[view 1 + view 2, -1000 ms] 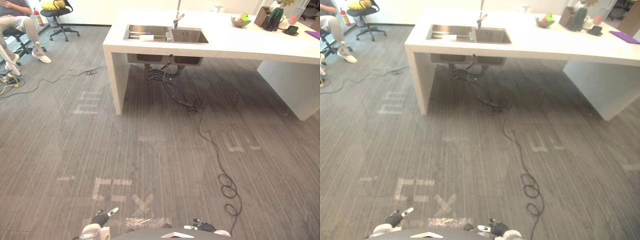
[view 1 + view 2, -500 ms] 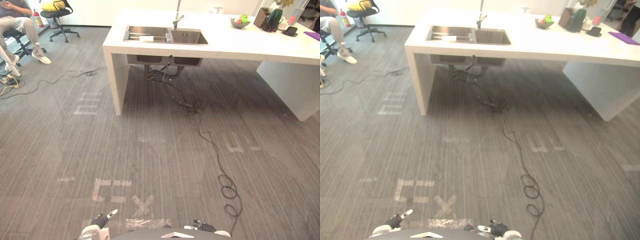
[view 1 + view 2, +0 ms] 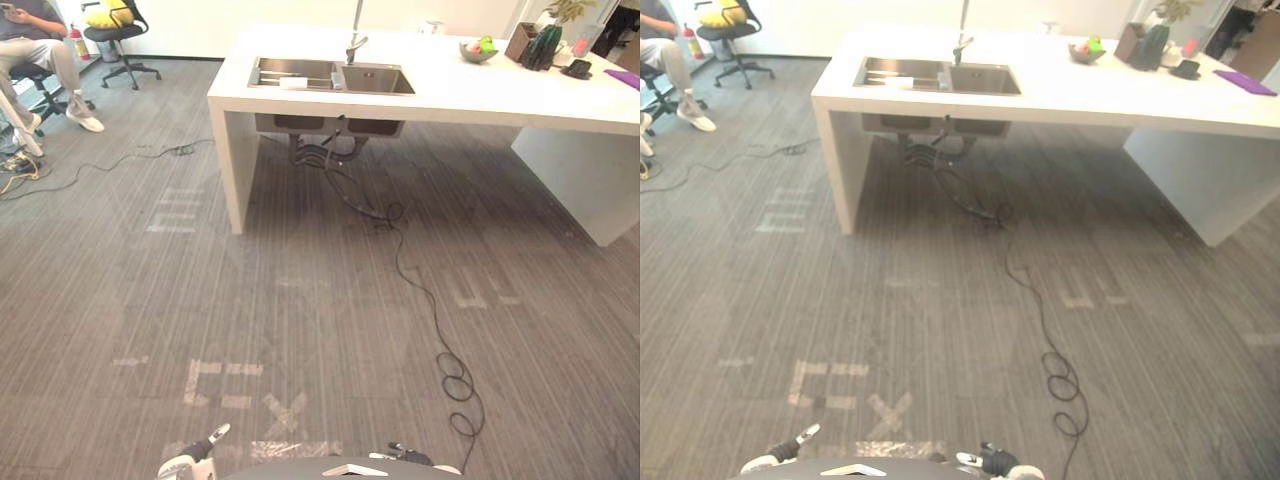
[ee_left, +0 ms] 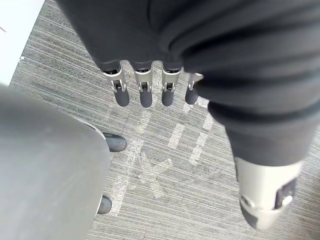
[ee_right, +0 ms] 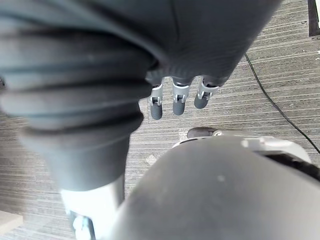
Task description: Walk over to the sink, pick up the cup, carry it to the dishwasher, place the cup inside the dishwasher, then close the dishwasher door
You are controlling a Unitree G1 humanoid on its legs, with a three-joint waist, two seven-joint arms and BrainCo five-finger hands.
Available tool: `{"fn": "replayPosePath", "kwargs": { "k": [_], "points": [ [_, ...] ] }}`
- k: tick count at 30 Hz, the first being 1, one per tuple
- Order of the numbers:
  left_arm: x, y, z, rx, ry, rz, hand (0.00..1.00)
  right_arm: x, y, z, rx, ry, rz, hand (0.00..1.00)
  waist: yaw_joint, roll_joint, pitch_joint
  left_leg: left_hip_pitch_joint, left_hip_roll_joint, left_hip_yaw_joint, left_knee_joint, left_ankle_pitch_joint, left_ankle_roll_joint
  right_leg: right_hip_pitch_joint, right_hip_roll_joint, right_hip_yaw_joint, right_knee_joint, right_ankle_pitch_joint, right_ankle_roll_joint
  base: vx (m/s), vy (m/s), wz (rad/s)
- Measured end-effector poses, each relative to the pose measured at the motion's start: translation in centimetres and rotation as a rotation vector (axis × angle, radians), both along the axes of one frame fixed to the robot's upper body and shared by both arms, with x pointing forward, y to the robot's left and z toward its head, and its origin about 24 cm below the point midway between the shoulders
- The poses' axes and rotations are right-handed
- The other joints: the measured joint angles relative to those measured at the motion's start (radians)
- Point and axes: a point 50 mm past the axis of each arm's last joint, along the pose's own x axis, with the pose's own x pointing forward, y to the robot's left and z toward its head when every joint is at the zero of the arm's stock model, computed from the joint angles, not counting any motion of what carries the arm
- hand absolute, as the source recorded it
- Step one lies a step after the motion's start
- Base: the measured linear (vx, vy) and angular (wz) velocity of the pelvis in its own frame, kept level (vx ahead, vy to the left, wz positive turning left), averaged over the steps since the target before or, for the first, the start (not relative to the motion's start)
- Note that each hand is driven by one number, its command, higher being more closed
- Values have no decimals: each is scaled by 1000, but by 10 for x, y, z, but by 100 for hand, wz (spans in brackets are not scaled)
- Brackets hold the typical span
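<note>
A steel double sink (image 3: 330,75) with a tall faucet (image 3: 355,40) is set into the white counter (image 3: 480,90) far ahead across the carpet. A small white object (image 3: 293,83) lies in its left basin; I cannot tell what it is. My left hand (image 3: 200,448) and right hand (image 3: 405,458) hang low at the bottom edge of the eye views, far from the counter. In the wrist views the left hand's fingers (image 4: 145,90) and the right hand's fingers (image 5: 177,100) point straight down at the carpet, holding nothing.
A fruit bowl (image 3: 477,48) and dark items (image 3: 545,42) stand on the counter's right part. A seated person (image 3: 40,50) and an office chair (image 3: 118,35) are at the far left. Pale tape marks (image 3: 230,385) lie on the grey carpet between me and the counter.
The whole picture has shifted a little, so the camera has moved. Both hands are still at the bottom edge. Nothing on the counter has moved.
</note>
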Motion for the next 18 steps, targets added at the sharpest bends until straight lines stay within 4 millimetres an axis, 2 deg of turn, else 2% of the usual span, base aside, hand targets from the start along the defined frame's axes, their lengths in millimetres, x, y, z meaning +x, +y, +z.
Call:
{"fn": "replayPosePath", "kwargs": {
  "k": [9,10,12,14,15,16,17,18],
  "points": [
    [-2,1,0,30,12,7,0,-1,-1,0,3,-5,-25,0,-7,1,1,16,-6,-4,0,1,2,17,-6,-10,8,-1,1,0,2,3],
    [-2,0,0,25,10,3,0,-1,-1,0,8,-8,-39,0,-9,2,5,16,-6,-4,0,-3,1,9,-9,-10,36,-17,5,-38,33,2],
    [-2,0,0,16,8,0,0,1,-1,1,9,-18,-46,0,-15,1,11,19,-8,-5,0,-9,3,-30,-19,-10,134,-70,14,-43,42,4],
    [0,3,1,12,-2,-6,0,1,2,0,17,-23,-53,0,-15,-8,28,36,-22,0,0,-24,23,-100,-59,-17,332,-152,50,-18,45,7],
    [0,4,1,12,-6,-7,0,0,2,0,17,-22,-54,0,-15,-17,34,41,-25,1,0,-27,27,-123,-67,-18,390,-164,57,-6,39,1],
    [2,4,1,12,-15,-8,0,1,1,1,18,-29,-64,0,-14,-6,44,59,-19,3,0,-30,32,-175,-77,-20,522,-165,50,-32,34,-2],
    [3,5,2,12,-25,-8,0,2,-1,1,25,-42,-112,0,-18,-12,58,79,-15,5,0,-35,39,-228,-94,-35,641,-171,25,-33,30,0],
    [3,6,2,13,-27,-8,0,2,-1,1,27,-48,-146,0,-19,-14,61,85,-13,5,0,-37,40,-245,-105,-51,683,-188,17,-61,18,3]
  ]
}}
